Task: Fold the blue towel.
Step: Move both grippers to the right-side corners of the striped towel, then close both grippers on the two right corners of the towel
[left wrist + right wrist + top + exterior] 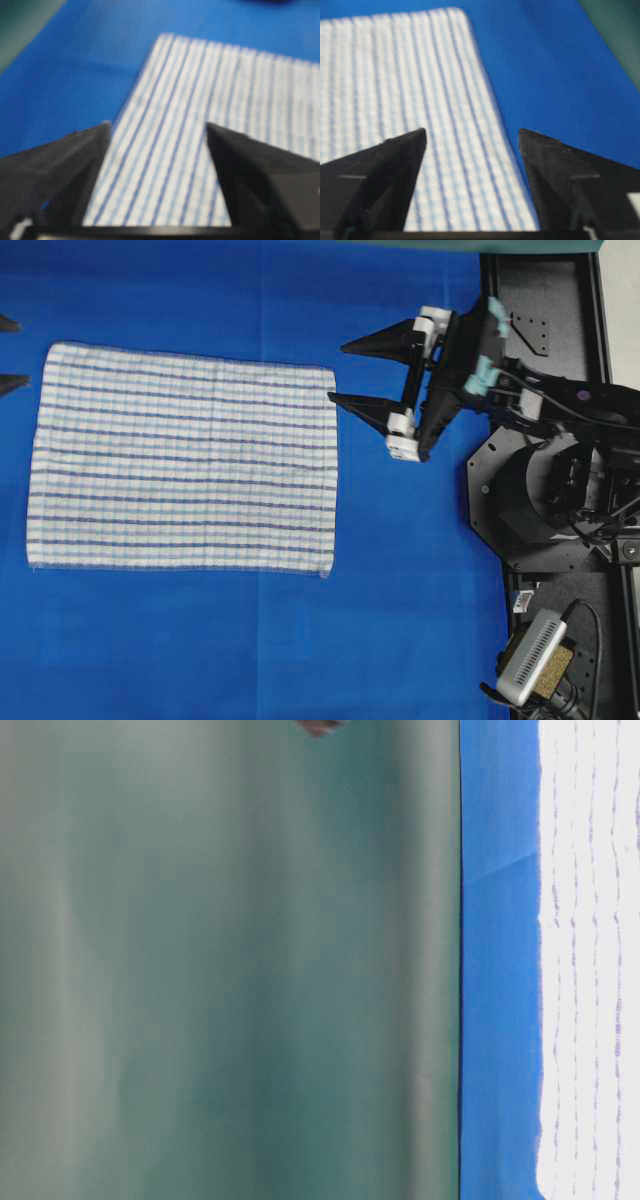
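Observation:
The blue towel [183, 459], white with thin blue check stripes, lies flat and unfolded on the blue table cover, left of centre in the overhead view. My right gripper [339, 372] hovers open just off the towel's upper right corner, fingertips pointing left. In the right wrist view the towel [415, 115] fills the gap between the spread jaws of the right gripper [472, 134]. Only two fingertips [10, 385] of my left gripper [8, 353] show at the overhead frame's left edge. The left wrist view shows the left gripper [158, 127] open over the towel [200, 125].
The blue table cover [300, 640] surrounds the towel on all sides. The right arm's black base and mounting plate [560, 490] fill the right edge, with a small grey device [532, 658] at the lower right. A green backdrop [230, 960] stands behind the table.

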Motion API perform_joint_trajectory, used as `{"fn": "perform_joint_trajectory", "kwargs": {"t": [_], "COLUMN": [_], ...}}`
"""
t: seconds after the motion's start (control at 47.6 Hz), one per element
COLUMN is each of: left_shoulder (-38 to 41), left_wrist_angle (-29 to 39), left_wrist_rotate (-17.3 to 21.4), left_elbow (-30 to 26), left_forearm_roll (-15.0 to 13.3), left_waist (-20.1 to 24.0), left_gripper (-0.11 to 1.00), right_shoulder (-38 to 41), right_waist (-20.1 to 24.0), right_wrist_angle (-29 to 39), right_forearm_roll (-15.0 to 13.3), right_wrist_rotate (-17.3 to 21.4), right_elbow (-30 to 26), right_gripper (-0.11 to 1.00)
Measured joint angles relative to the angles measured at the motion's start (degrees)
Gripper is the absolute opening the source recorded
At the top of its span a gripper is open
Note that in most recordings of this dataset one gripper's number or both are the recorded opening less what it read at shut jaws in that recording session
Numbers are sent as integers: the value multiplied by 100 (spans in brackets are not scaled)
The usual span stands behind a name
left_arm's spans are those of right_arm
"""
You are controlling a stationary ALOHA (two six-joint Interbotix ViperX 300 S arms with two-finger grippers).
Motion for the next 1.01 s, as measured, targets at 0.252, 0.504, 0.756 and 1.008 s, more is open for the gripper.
{"fn": "perform_joint_trajectory", "kwargs": {"t": [0.252, 0.504, 0.756, 1.008], "left_shoulder": [1151, 2320, 3182, 3674], "left_wrist_angle": [-281, -879, -1160, -1248], "left_wrist_rotate": [0, 0, 18, 26], "left_elbow": [-9, -70, -202, -387], "left_forearm_roll": [0, -9, -9, -9], "left_waist": [554, 958, 1230, 1336], "left_gripper": [69, 69, 68, 68], "right_shoulder": [1002, 2101, 2865, 3331], "right_waist": [-668, -949, -1020, -1028], "right_wrist_angle": [-149, -721, -1222, -1345], "right_forearm_roll": [0, 0, 44, 79], "right_wrist_rotate": [-9, -18, -18, -18], "right_elbow": [9, 9, -9, -35], "right_gripper": [77, 77, 76, 71]}}
